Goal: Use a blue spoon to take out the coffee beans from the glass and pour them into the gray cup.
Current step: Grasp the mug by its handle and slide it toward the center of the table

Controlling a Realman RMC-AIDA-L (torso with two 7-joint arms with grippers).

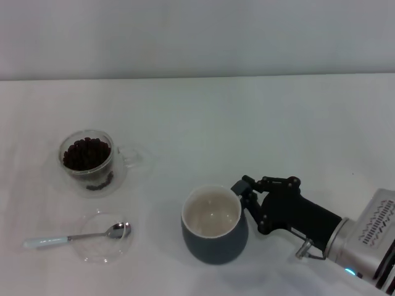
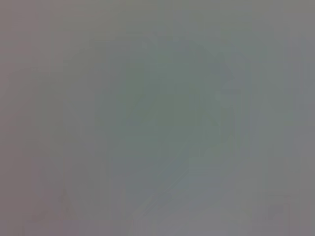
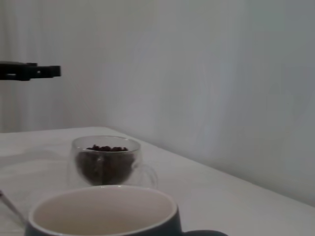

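Note:
The glass [image 1: 87, 161] stands at the left, full of coffee beans [image 1: 86, 153]. The blue spoon [image 1: 74, 237] lies in front of it, its bowl resting on a flat clear saucer [image 1: 105, 246] and its handle pointing left. The gray cup [image 1: 213, 237] stands upright and empty at front centre. My right gripper [image 1: 245, 194] is at the cup's right side, closed on its handle, which the fingers hide. The right wrist view shows the cup's rim [image 3: 103, 211] close by, with the glass [image 3: 106, 162] and beans [image 3: 106, 148] behind it. My left gripper is out of the head view.
Everything stands on a white table [image 1: 247, 123] with a pale wall behind. The left wrist view shows only a blank grey blur. My left gripper [image 3: 29, 71] juts in at the edge of the right wrist view.

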